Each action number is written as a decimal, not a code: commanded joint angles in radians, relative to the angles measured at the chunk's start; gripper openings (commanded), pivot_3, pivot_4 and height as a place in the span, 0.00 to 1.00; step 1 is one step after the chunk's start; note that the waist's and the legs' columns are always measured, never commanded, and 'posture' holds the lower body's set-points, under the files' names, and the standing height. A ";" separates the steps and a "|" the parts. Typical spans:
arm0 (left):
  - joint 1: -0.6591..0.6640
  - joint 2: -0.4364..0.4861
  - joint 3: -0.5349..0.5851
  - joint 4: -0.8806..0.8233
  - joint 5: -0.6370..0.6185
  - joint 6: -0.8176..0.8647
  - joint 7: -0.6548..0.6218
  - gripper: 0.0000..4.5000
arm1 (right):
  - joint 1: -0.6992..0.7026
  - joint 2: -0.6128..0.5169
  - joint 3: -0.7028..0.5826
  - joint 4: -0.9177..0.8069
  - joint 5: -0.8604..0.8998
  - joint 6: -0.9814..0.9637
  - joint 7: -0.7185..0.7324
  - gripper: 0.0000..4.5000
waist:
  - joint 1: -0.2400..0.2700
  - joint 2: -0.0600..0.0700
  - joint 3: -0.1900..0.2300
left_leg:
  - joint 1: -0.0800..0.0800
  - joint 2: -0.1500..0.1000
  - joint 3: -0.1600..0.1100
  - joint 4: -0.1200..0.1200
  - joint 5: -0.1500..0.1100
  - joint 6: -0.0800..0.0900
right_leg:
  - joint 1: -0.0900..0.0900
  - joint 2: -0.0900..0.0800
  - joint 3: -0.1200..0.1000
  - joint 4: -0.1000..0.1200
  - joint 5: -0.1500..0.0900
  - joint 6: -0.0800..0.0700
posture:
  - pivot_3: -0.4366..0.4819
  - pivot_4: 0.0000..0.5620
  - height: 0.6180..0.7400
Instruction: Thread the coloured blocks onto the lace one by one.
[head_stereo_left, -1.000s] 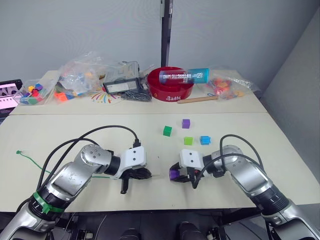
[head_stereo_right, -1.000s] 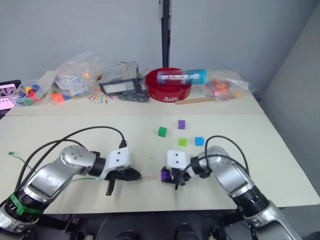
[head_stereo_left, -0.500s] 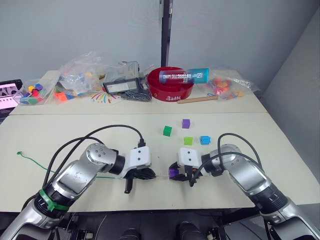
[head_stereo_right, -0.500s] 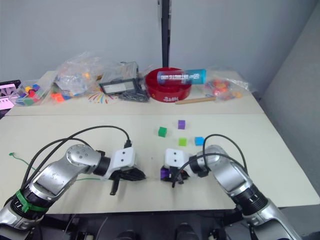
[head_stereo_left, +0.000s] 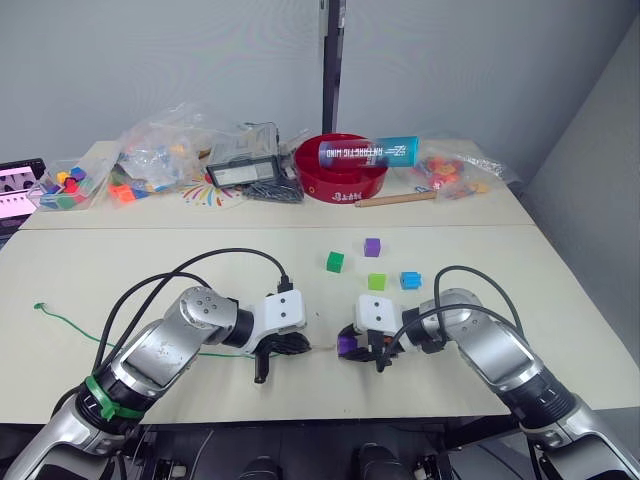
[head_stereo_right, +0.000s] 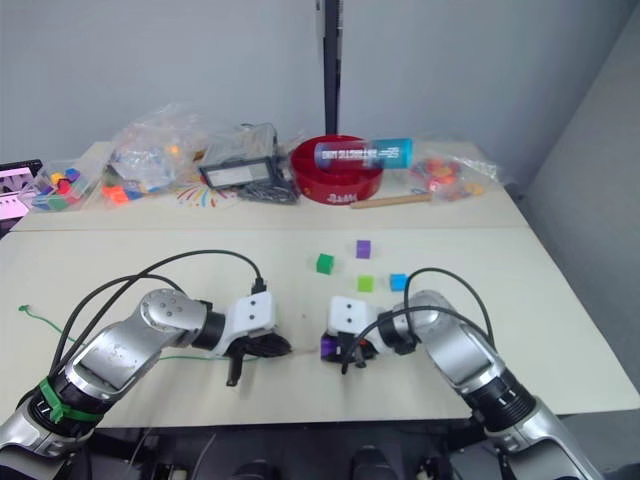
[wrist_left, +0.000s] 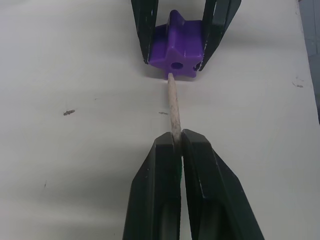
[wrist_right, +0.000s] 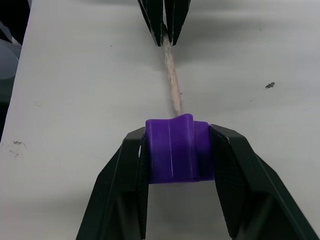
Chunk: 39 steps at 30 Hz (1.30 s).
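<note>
The left hand (wrist_left: 177, 150) is clamped on the pale stiff tip (wrist_left: 174, 112) of the lace (head_stereo_left: 70, 327). The right hand (wrist_right: 178, 150) grips a purple block (wrist_right: 177, 150) by its two sides, low over the worktop (head_stereo_left: 150, 260). The left wrist view shows the block's face with its round hole and the tip's end touching the block just beside that hole; the right wrist view shows only the block's back, the tip vanishing behind it. From the head, the green lace trails away to the left across the worktop, and four more blocks lie beyond the hands: dark green (head_stereo_left: 335, 262), purple (head_stereo_left: 372, 247), light green (head_stereo_left: 377, 282), blue (head_stereo_left: 410, 280).
</note>
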 joint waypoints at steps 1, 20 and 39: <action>-0.006 -0.004 -0.004 -0.014 0.009 -0.029 -0.002 0.00 | 0.003 -0.001 0.012 -0.001 -0.014 0.035 -0.019 0.28 | 0.000 0.000 0.000 | 0.000 0.000 0.000 0.000 0.000 0.000 | 0.000 0.000 0.000 0.000 0.000 0.000 | 0.48 0.27 0.92; -0.048 -0.046 -0.027 0.025 0.053 -0.039 0.005 0.00 | 0.012 0.027 0.020 -0.075 0.005 0.187 -0.073 0.28 | -0.002 0.000 0.000 | 0.000 0.000 0.000 0.000 0.000 0.000 | 0.000 0.000 0.000 0.000 0.000 0.000 | 0.48 0.27 0.92; -0.052 -0.204 -0.033 0.152 0.023 -0.137 -0.015 0.00 | -0.022 0.098 0.027 -0.162 0.041 0.413 -0.179 0.28 | 0.003 -0.001 -0.001 | 0.000 0.000 -0.001 0.002 0.000 0.000 | 0.001 0.000 0.000 0.000 0.000 0.000 | 0.48 0.27 0.92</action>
